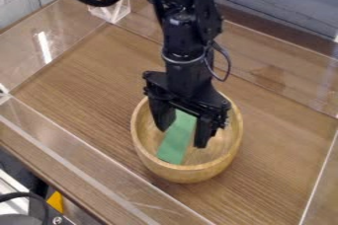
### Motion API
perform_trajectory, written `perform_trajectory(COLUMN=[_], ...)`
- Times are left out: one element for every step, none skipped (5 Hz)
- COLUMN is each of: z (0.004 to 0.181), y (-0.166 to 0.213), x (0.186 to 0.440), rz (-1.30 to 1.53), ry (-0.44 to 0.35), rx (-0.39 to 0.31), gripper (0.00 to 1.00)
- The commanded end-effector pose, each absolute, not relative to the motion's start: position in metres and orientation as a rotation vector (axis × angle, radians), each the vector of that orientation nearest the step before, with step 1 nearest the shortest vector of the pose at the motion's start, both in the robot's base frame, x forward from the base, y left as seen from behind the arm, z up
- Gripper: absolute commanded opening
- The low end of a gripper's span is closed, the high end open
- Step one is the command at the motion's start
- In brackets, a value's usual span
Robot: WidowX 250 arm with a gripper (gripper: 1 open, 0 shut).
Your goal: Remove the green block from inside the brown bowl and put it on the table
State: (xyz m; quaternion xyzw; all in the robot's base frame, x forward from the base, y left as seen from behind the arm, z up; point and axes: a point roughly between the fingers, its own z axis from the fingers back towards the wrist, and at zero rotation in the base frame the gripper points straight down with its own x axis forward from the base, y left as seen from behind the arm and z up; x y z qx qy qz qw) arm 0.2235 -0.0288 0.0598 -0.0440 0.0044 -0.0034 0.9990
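Note:
The brown bowl point(199, 164) sits on the table point(93, 91) near the front, light wood with a thick rim. Inside it the green block point(177, 142) leans against the inner wall, a flat bright green bar. My black gripper point(184, 128) points straight down into the bowl, open, with one finger on each side of the block's upper part. The fingers point(208, 126) straddle the block; the jaws stand wide and I cannot tell whether they touch it. The block's upper end is partly hidden behind the fingers.
Clear acrylic walls point(53, 145) edge the tabletop on the left, front and right. A clear acrylic block stands at the back left behind the arm. Bare wood surface lies to the left and right of the bowl.

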Motion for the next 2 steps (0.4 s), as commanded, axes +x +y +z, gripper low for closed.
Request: perform_trajectory(z=[0.0638,0.0636], y=[-0.0269,-0.0273], x=[0.2289,0.2296], rz=[0.013,0.018], ry=[-0.019,-0.021], rx=[-0.096,-0.100], gripper=[1.00,1.00])
